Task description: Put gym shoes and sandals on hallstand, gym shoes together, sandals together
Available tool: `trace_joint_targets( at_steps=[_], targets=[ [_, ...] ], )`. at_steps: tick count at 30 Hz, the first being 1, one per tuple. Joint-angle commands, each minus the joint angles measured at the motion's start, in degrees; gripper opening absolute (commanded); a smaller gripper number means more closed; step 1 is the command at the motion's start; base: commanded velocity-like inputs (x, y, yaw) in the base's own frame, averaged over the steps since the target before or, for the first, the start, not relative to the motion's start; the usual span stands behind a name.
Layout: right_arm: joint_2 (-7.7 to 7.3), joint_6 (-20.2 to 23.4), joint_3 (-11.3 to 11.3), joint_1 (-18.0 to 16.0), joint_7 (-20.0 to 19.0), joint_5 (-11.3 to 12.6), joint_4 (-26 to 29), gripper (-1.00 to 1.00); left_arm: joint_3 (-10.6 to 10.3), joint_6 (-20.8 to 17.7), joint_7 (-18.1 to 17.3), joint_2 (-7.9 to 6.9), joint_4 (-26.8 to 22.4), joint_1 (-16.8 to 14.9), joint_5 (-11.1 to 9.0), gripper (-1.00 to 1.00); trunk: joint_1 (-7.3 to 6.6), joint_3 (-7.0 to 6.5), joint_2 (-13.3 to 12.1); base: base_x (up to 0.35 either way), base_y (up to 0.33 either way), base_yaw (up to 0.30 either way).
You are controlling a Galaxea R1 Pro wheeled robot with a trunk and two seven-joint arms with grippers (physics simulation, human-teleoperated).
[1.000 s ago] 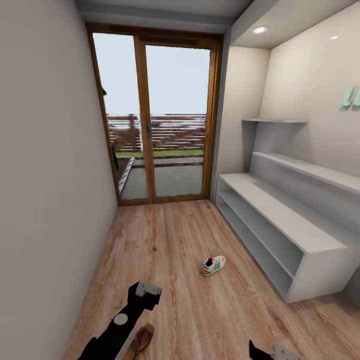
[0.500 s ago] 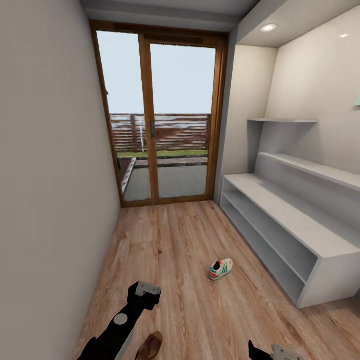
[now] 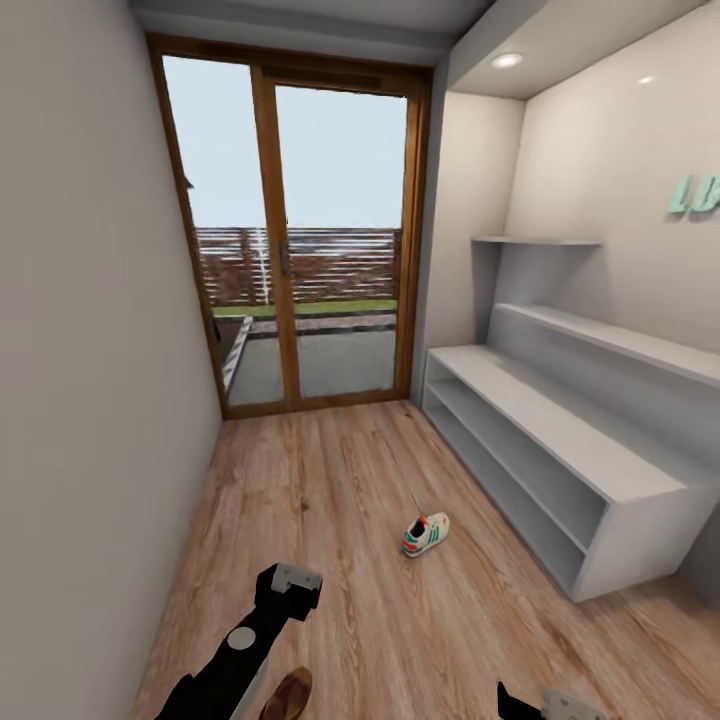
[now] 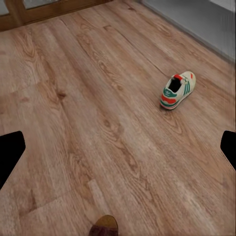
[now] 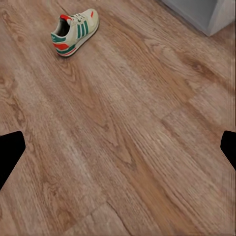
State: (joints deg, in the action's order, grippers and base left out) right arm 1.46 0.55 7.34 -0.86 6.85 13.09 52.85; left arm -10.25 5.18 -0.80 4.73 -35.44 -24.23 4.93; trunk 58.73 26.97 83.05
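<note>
Bright, even rendered daylight from the wooden-framed glass door (image 3: 290, 230) and round recessed ceiling spotlight (image 3: 507, 60); shadows faint, edges slightly soft.

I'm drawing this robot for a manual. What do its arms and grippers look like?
In the head view the left arm is matte black with a round grey disc on top and a pale grey block at its end. The right gripper shows a black part and a pale grey part. In both wrist views the fingertips are plain black.
</note>
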Motion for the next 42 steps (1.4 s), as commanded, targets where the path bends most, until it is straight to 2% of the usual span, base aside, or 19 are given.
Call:
trace_joint_targets(
  at_steps=[1, 10, 17, 42],
  targets=[
    [0.03, 0.1, 0.0, 0.0, 0.1, 0.5, 0.1, 1.0, 0.1, 0.2, -0.1, 0.01, 0.0, 0.0, 0.5, 1.0, 0.0, 0.06, 0.0, 0.0, 0.0, -0.29],
    [0.03, 0.1, 0.0, 0.0, 0.1, 0.5, 0.1, 1.0, 0.1, 0.2, -0.1, 0.01, 0.0, 0.0, 0.5, 1.0, 0.0, 0.06, 0.0, 0.0, 0.03, -0.297],
    [0.03, 0.0, 0.0, 0.0, 0.1, 0.5, 0.2, 1.0, 0.1, 0.2, -0.1, 0.01, 0.0, 0.0, 0.5, 1.0, 0.0, 0.07, 0.0, 0.0, 0.19, -0.257],
    [0.03, 0.1, 0.0, 0.0, -0.1, 0.5, 0.2, 1.0, 0.1, 0.2, 0.0, 0.01, 0.0, 0.0, 0.5, 1.0, 0.0, 0.07, 0.0, 0.0, 0.069, -0.012]
  ],
)
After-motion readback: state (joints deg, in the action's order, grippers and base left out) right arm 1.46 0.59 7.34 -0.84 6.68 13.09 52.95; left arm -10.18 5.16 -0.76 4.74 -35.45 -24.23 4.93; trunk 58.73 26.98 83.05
